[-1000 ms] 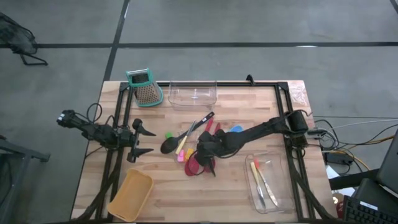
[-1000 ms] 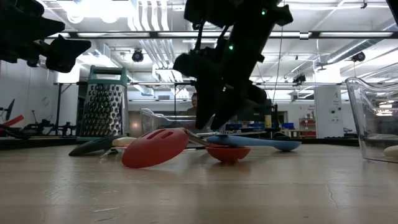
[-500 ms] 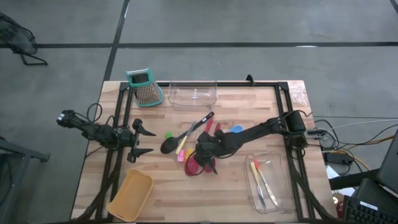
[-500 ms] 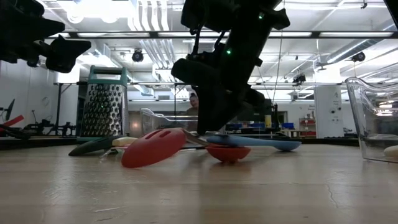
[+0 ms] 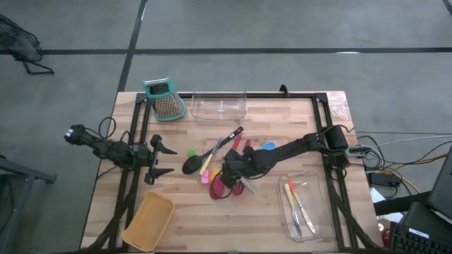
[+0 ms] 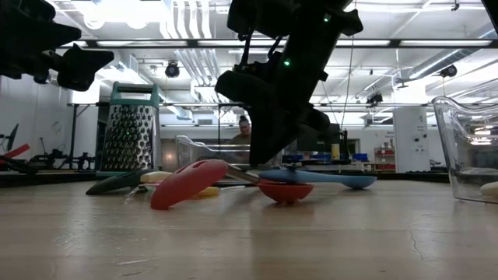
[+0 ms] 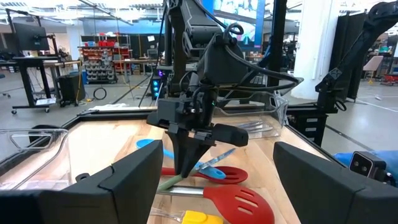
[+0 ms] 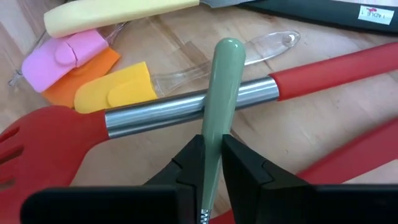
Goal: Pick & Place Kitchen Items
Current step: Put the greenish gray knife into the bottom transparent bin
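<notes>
Green handle (image 8: 219, 112) pinched between right hand (image 8: 211, 163) fingers, across red spatula (image 8: 186, 106)

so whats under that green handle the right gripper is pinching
The green handle, pinched by the right gripper, crosses over the red slotted spatula's metal neck. Whatever lies beneath the fingers themselves is covered.

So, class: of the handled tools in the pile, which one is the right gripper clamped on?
The grey-green handle, lying across the red spatula, pinched in the right gripper.
</notes>
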`<state>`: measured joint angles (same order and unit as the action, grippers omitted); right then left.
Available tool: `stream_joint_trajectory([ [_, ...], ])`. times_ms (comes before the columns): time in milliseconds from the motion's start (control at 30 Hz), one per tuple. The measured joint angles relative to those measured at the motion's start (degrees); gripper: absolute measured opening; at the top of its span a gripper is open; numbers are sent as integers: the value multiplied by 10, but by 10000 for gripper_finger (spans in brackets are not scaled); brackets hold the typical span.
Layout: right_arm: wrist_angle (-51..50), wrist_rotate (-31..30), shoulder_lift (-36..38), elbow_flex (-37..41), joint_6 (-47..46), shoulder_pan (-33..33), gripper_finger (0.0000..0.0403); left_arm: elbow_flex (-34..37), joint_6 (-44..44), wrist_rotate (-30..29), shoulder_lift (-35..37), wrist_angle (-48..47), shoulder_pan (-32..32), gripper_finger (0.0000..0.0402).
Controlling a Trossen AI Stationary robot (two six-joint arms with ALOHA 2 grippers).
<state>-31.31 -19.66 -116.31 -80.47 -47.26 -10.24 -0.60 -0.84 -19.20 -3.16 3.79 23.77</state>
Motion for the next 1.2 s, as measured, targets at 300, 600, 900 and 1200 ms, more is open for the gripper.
stream_joint_trajectory([
  [300, 1, 1, 2, 0, 9, 0, 9, 0, 0, 0, 0, 0, 0, 312],
  [600, -2, 6, 11, 2, 10, 0, 12, 0, 0, 0, 0, 0, 0, 312],
  [900, 0, 22, 13, 2, 10, 1, 34, 0, 0, 0, 0, 0, 0, 312],
  [1200, 0, 18, 13, 2, 9, 1, 132, 0, 0, 0, 0, 0, 0, 312],
])
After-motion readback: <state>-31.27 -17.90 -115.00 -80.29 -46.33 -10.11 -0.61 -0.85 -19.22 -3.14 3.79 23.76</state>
